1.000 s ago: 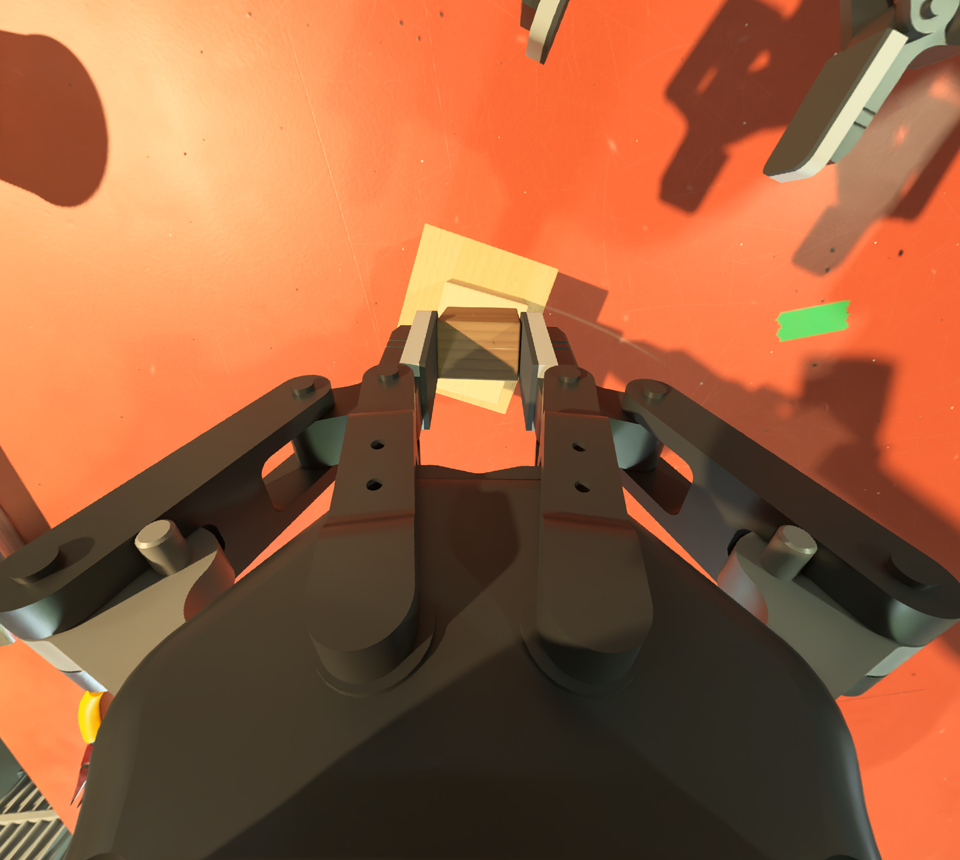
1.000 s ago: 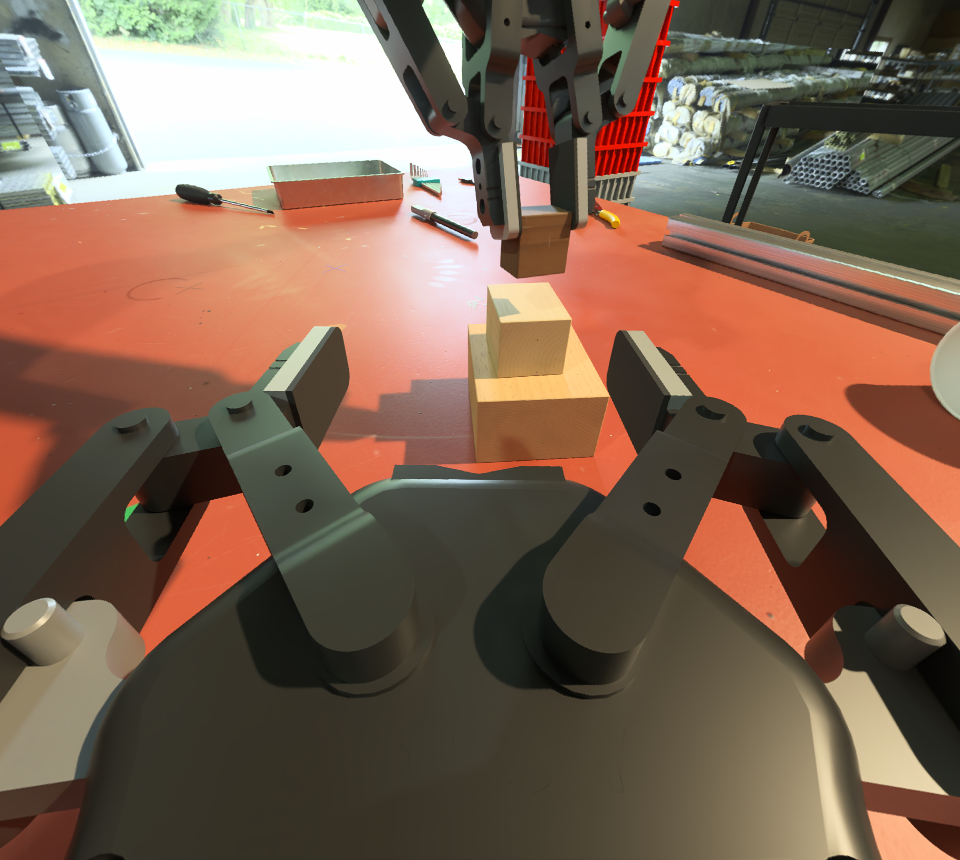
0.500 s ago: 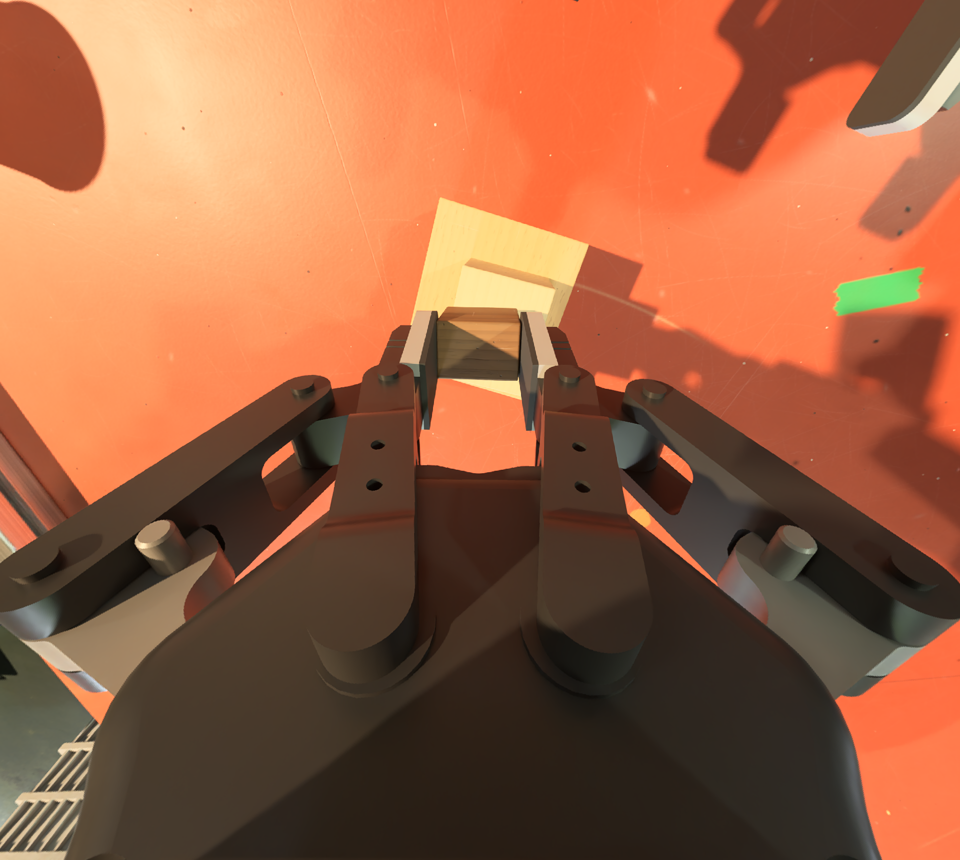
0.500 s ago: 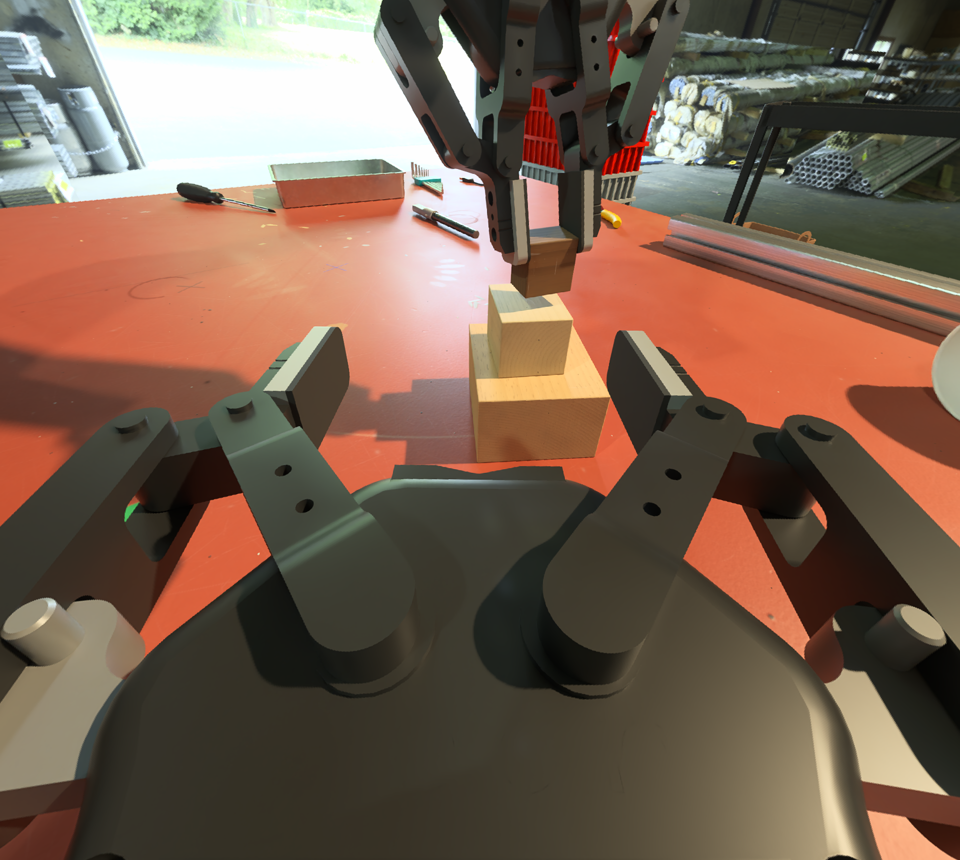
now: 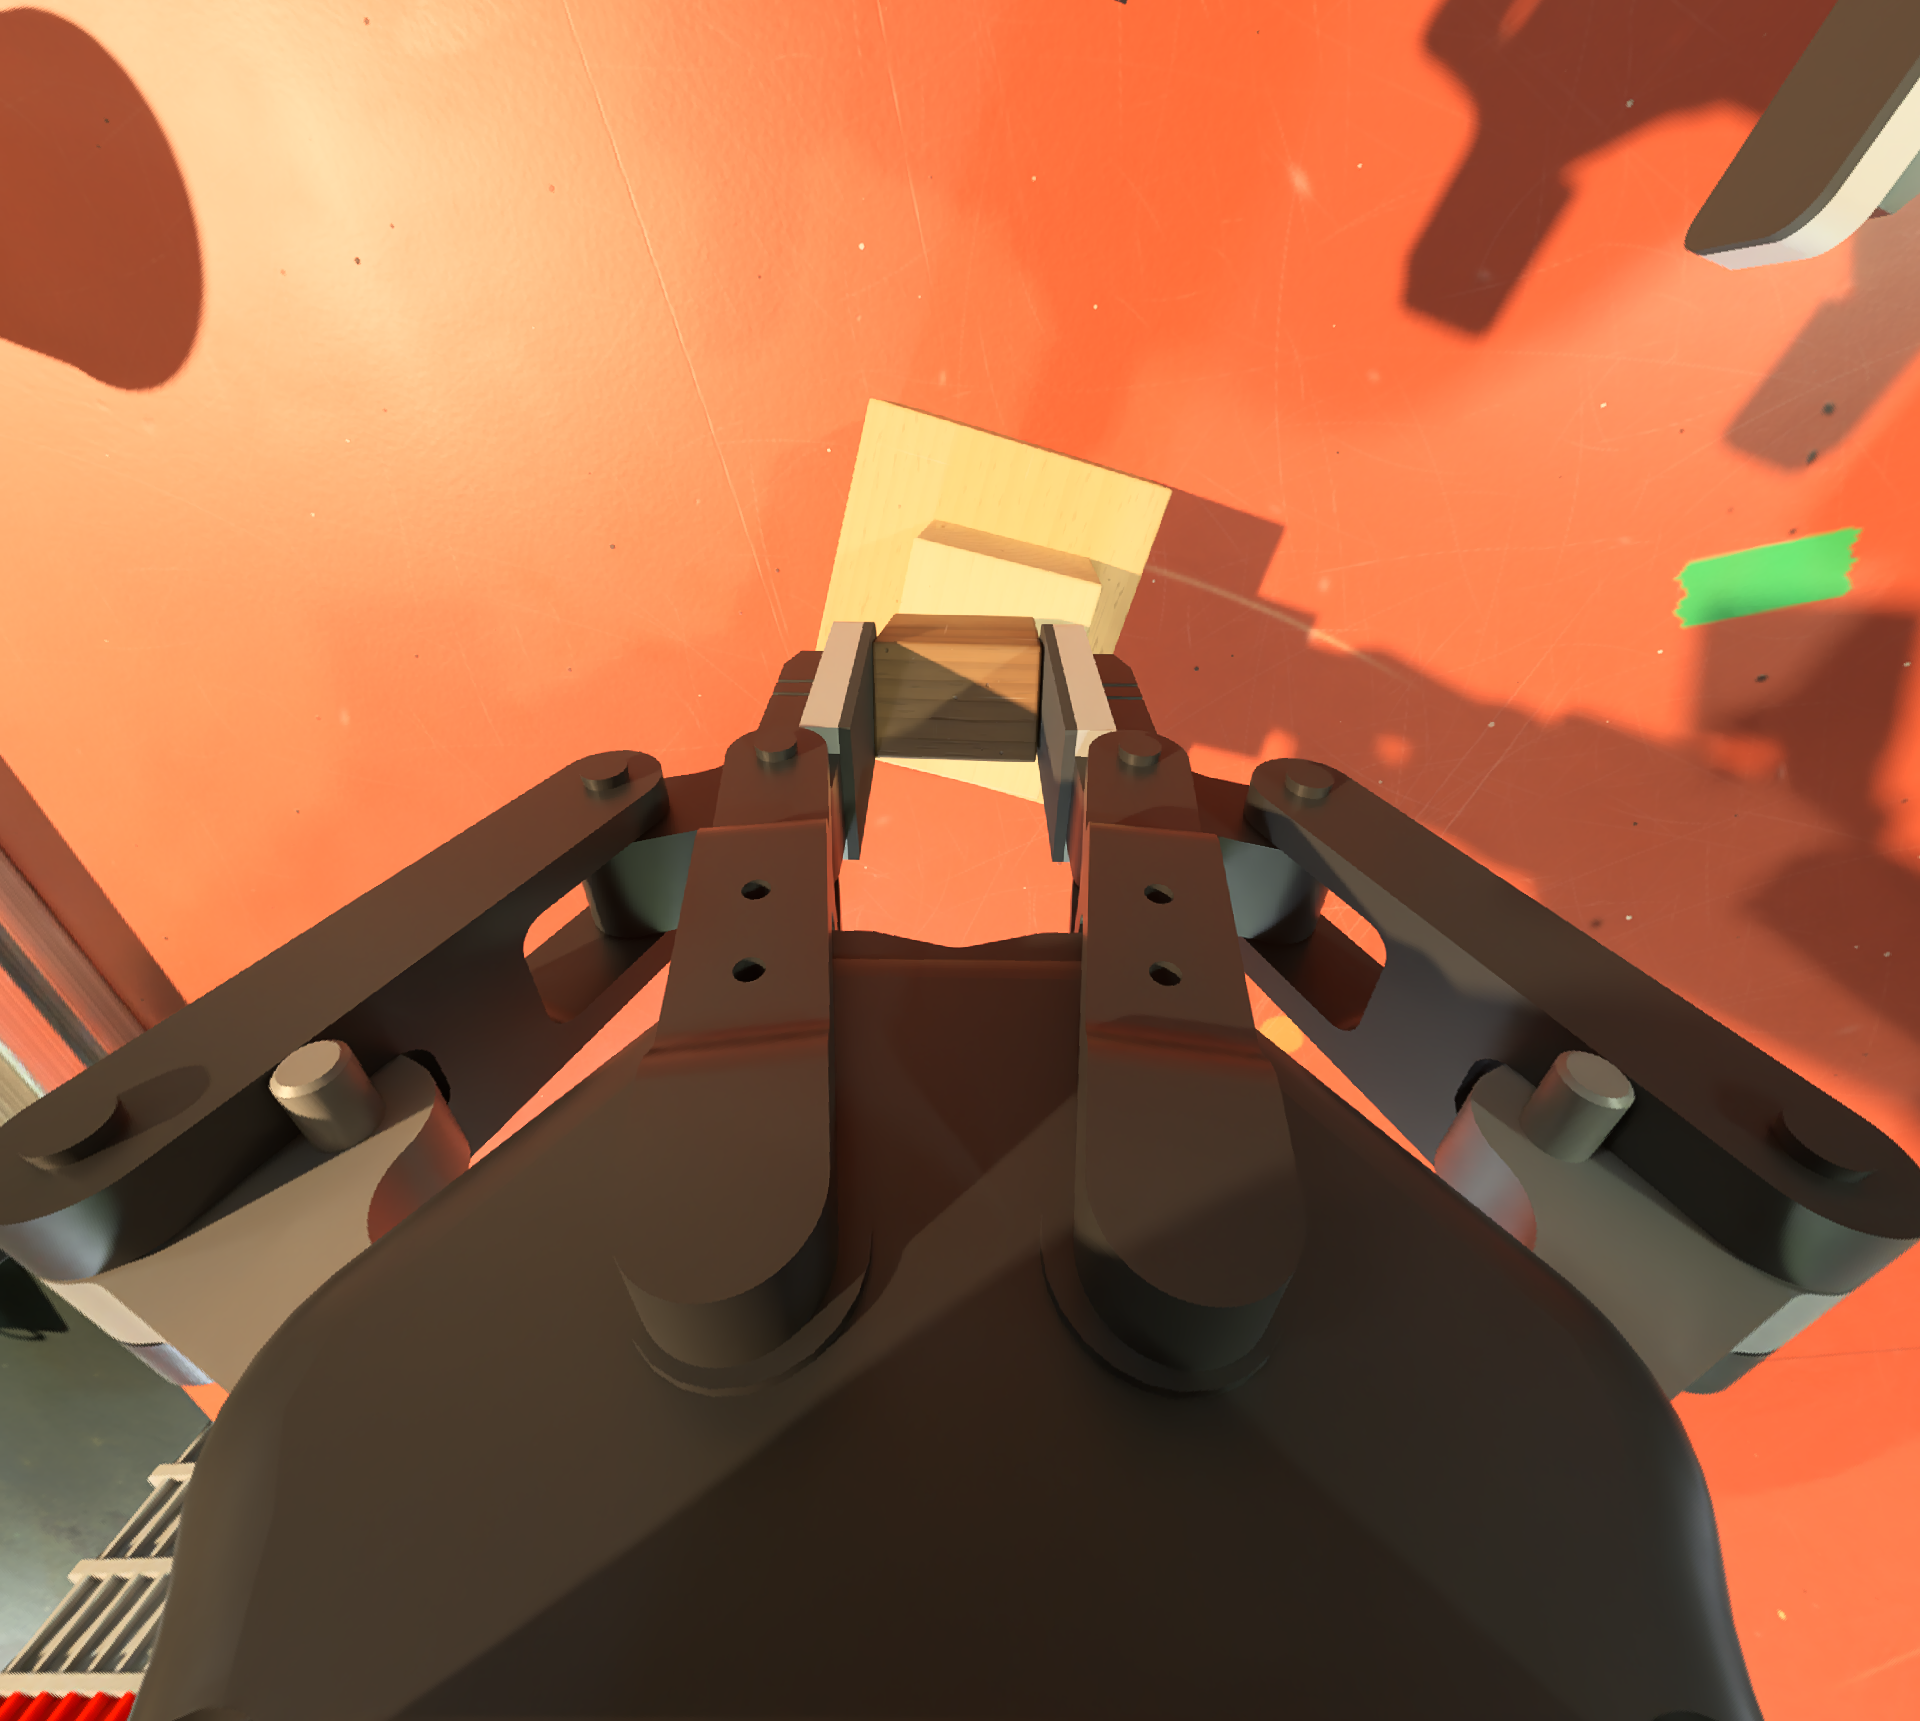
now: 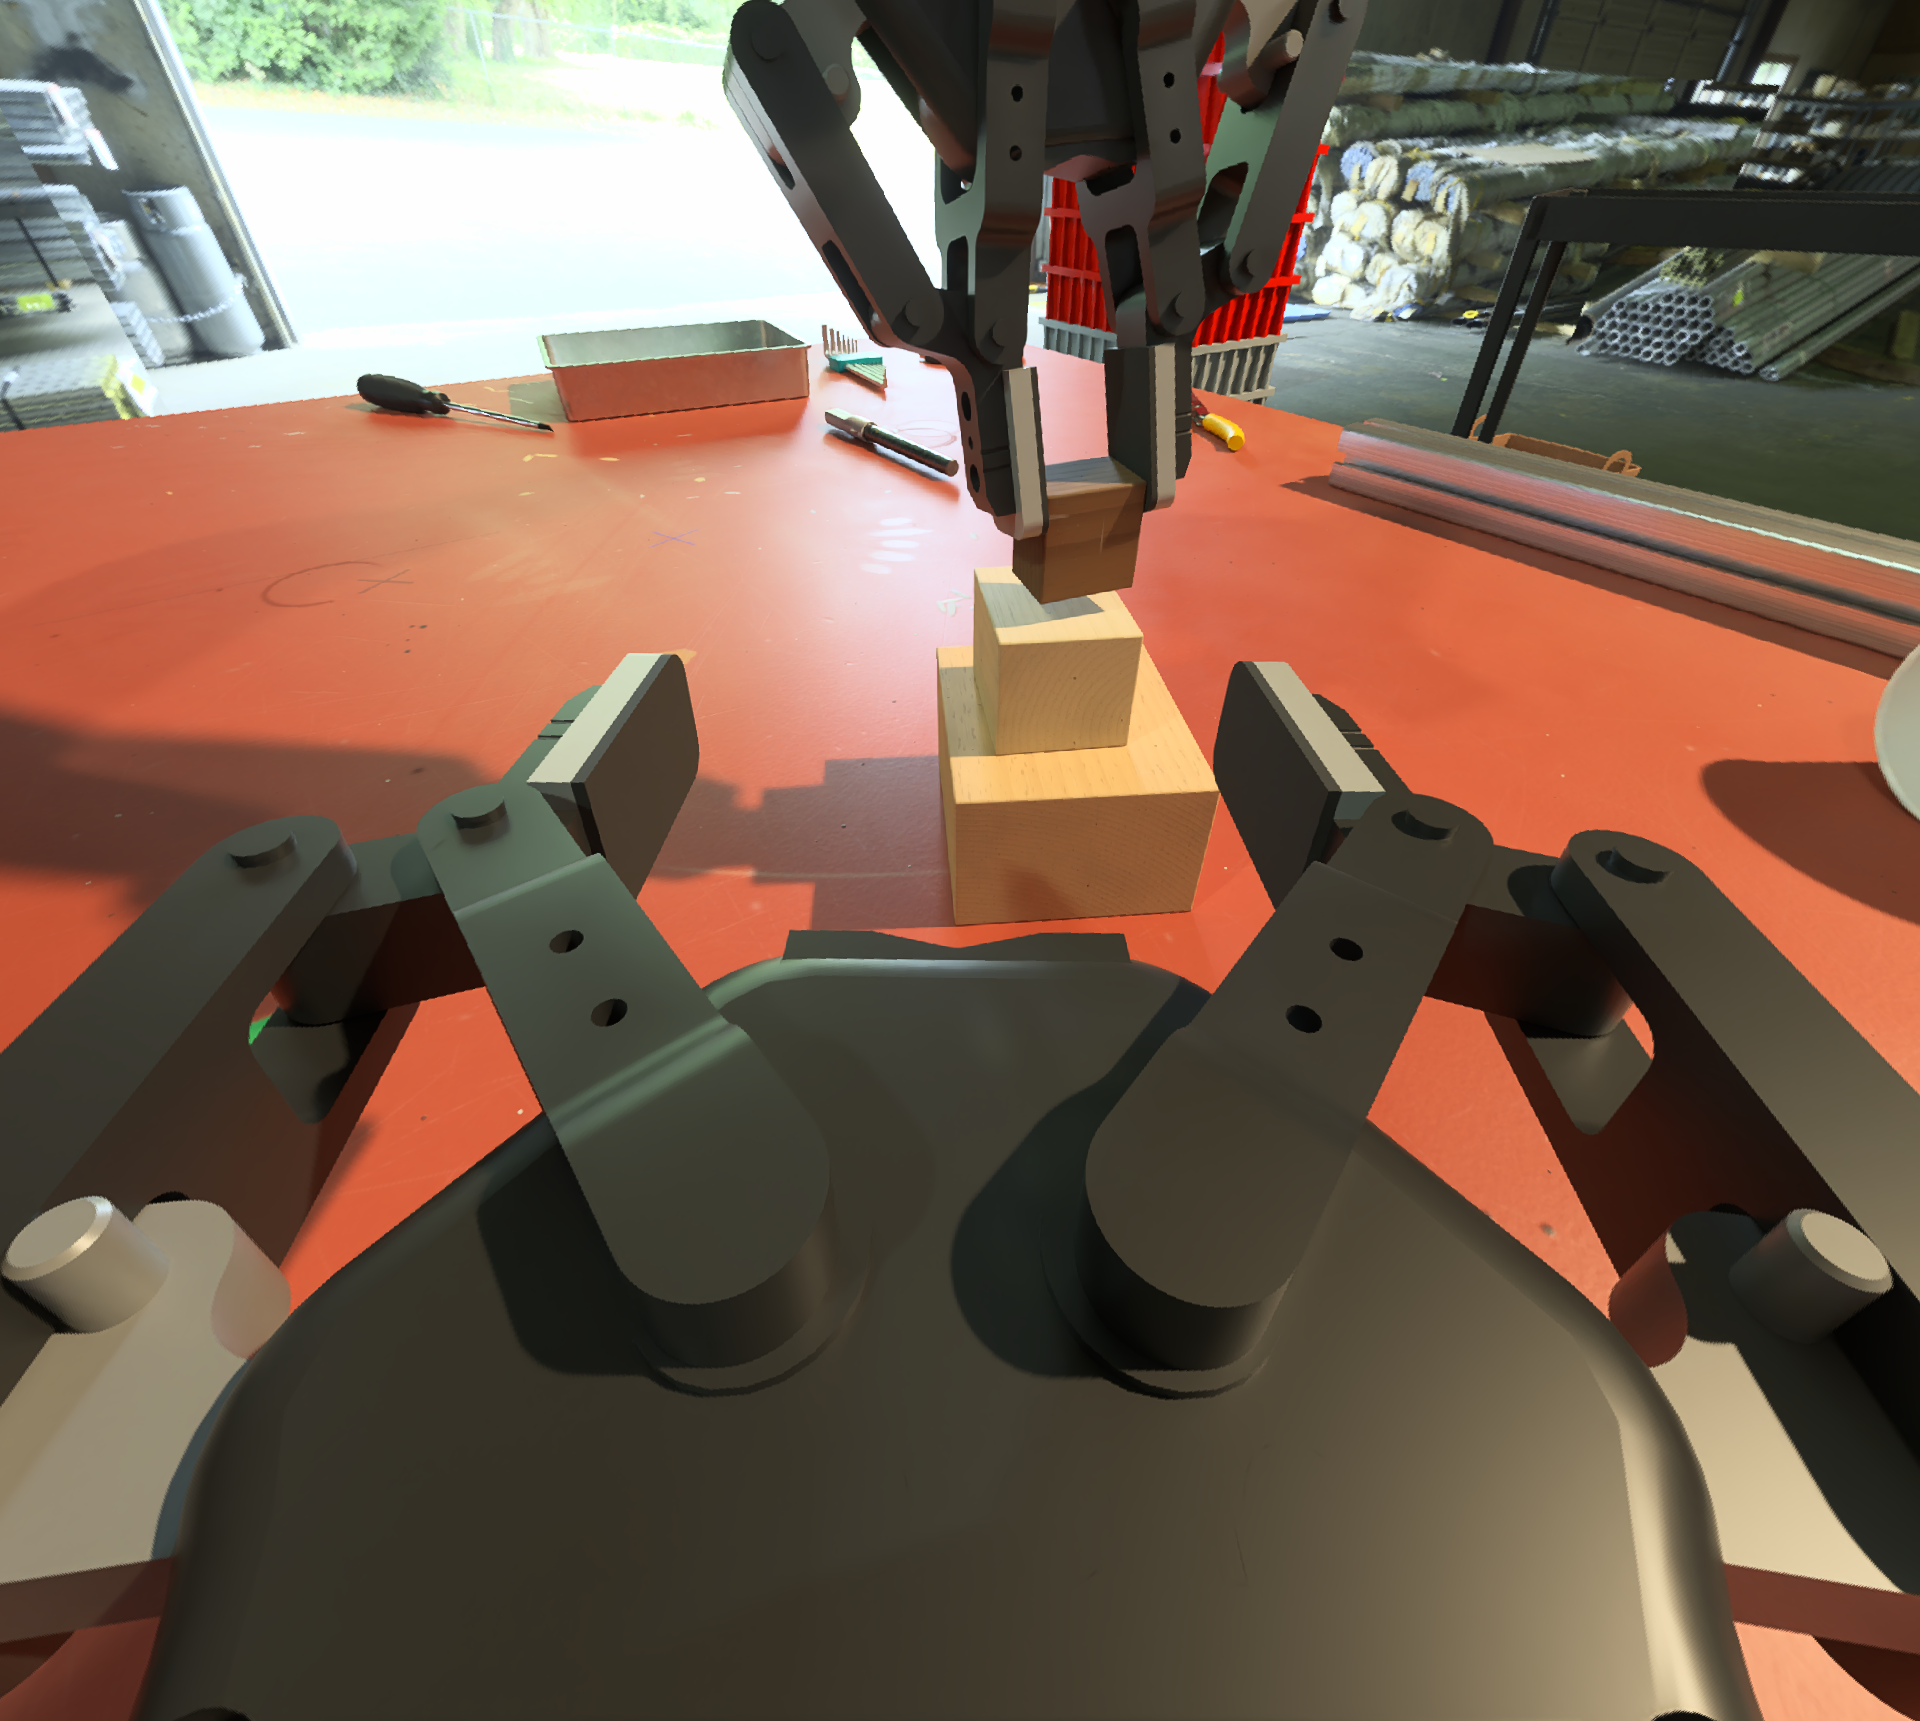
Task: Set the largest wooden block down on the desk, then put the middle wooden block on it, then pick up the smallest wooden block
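Three blocks: I count all three stacked in line at frame centre of the right wrist view, two resting and one held.
Large block (image 6: 1075, 824): sits flat on the red desk (image 6: 416, 632), centre of frame; step one reads as done.
Middle block (image 6: 1055, 679): rests on the large block, set toward its far left part, upright; step two reads as done.
Small block (image 6: 1081, 533): darker wood, clamped in my left gripper (image 6: 1086, 466), hanging just above the middle block; a thin gap and a shadow on the top face show beneath it, so I judge it not touching.
Change: over the last second the left gripper has come down with the small block, from well above the stack to just over it.
Left gripper, own view: fingers (image 5: 836, 684) pressed on both sides of the small block (image 5: 956, 684), with the stack directly below at mid-frame.
Right gripper (image 6: 956, 736): jaws wide apart, holding nothing, low over the desk, one finger either side of the stack but clear of it.
Meaning for task: pick-up of the small block is achieved; the descent suggests the placement the task asks for next.
Risk: a nudge could shift the off-centre middle block.
Other items: green tape (image 5: 1766, 575) at right of the left view; tray (image 6: 675, 367) and screwdriver (image 6: 447, 402) at upper left, well apart.
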### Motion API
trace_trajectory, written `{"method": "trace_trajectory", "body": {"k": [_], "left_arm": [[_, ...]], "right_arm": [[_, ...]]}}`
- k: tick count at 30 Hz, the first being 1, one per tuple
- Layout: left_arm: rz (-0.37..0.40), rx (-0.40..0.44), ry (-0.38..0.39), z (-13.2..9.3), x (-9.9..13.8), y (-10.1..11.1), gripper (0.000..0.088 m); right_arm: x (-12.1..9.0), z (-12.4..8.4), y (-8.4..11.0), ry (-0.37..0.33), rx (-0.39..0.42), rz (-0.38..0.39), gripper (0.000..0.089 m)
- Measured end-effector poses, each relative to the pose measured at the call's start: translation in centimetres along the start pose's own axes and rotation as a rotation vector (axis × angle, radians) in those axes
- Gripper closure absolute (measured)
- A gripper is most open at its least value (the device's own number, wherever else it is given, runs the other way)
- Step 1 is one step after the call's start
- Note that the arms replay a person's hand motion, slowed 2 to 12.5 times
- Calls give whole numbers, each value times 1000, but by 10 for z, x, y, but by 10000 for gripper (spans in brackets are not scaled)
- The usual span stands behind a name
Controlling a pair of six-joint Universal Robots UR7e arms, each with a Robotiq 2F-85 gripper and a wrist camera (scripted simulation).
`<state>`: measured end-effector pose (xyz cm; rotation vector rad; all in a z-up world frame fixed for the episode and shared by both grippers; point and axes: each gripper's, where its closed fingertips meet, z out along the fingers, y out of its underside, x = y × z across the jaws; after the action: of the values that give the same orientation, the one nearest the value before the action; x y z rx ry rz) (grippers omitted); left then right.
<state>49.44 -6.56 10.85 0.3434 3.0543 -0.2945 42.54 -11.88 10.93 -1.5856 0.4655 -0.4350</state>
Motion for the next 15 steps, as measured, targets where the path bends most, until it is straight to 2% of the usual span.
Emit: {"method": "trace_trajectory", "body": {"k": [15], "left_arm": [[-1,-3,14,4,1,-2,606]], "right_arm": [[0,0,0,1,4,0,39]]}}
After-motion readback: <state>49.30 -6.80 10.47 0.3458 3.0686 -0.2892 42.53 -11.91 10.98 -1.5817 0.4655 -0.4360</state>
